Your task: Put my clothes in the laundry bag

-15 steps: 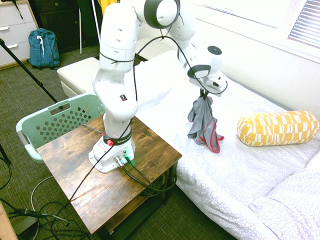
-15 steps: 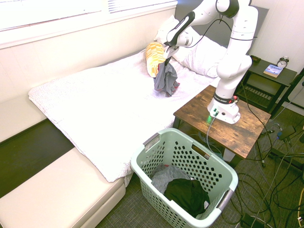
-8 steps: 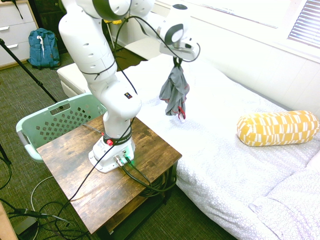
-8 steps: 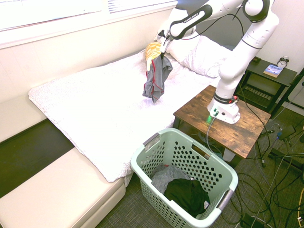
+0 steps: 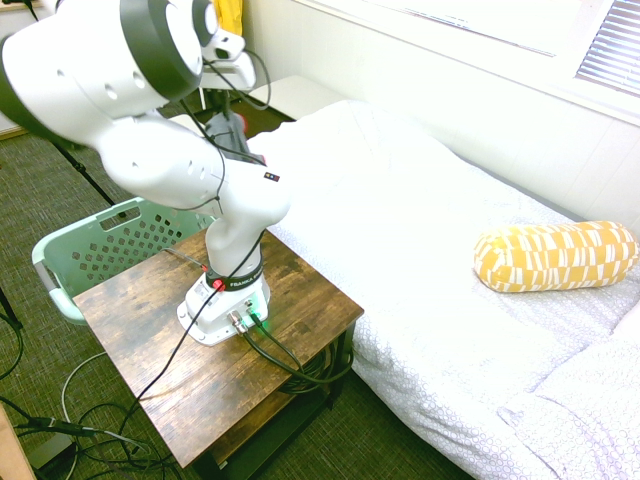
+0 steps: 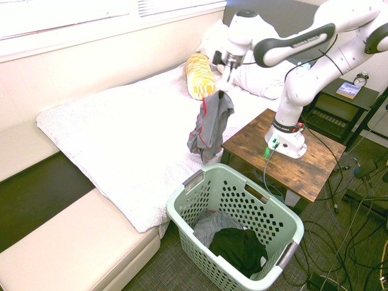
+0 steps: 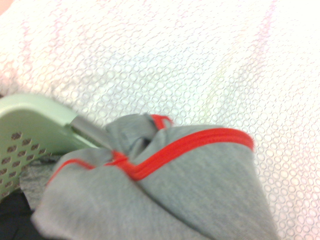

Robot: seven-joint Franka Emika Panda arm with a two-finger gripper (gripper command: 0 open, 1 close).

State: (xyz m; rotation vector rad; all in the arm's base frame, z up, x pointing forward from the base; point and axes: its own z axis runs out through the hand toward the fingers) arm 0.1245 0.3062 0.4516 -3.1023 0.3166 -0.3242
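In the second exterior view my gripper (image 6: 223, 85) is shut on the top of the clothes (image 6: 210, 126), a small grey garment with red trim. It hangs free in the air over the near edge of the bed, just beyond the far rim of the laundry bag (image 6: 182, 210), a mint-green perforated basket on the floor. Dark and grey laundry (image 6: 237, 244) lies inside it. The wrist view shows the clothes (image 7: 175, 192) close up, with the laundry bag's rim (image 7: 30, 122) beside them. In the first exterior view the arm hides the gripper; the laundry bag (image 5: 105, 242) stands behind the table.
A wooden side table (image 6: 306, 167) bearing the arm stands right of the basket. The white bed (image 6: 127, 139) carries a yellow patterned bolster (image 6: 197, 73) and white pillows (image 6: 260, 70). A cream bench (image 6: 73, 254) lies at the bed's foot. A nightstand (image 6: 348, 91) holds a clock.
The arm has swung away from the yellow bolster, across the bed toward the basket, carrying the hanging garment with it. The grip has stayed shut throughout.
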